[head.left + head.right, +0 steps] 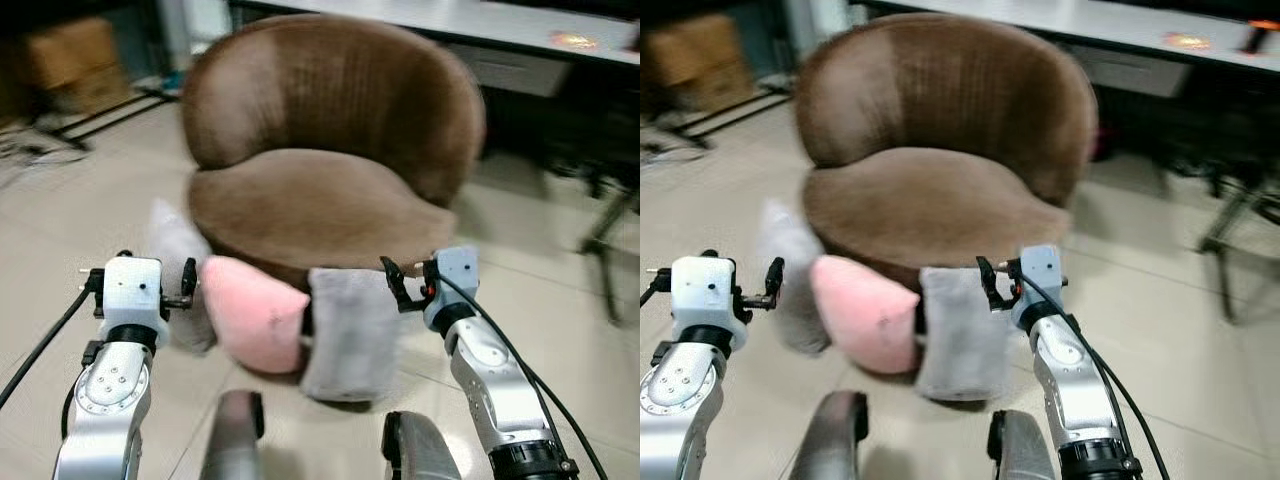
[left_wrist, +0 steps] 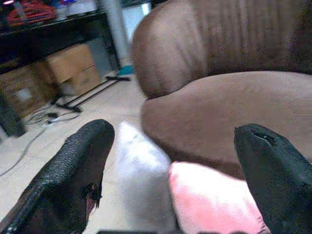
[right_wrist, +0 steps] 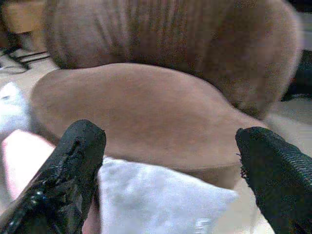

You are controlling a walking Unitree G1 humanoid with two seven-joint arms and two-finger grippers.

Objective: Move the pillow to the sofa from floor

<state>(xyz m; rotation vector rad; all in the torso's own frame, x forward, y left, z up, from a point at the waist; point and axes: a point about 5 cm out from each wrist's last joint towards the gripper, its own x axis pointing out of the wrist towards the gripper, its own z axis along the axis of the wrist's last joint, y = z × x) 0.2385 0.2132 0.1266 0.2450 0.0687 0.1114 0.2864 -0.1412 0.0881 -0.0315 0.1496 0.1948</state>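
Both grippers, left gripper (image 1: 188, 285) and right gripper (image 1: 395, 283), are held with jaws spread wide, holding nothing. Cardboard boxes (image 2: 68, 68) are seen clearly from the left wrist. A pink pillow (image 1: 255, 312) leans on the floor (image 1: 90, 220) against the brown sofa (image 1: 320, 160), between two grey pillows (image 1: 350, 335).

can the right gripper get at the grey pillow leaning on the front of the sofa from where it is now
Probably yes. The right gripper is open and sits just above the right-hand grey pillow, which leans upright against the brown sofa. Nothing lies between them; the pink pillow sits to its side.
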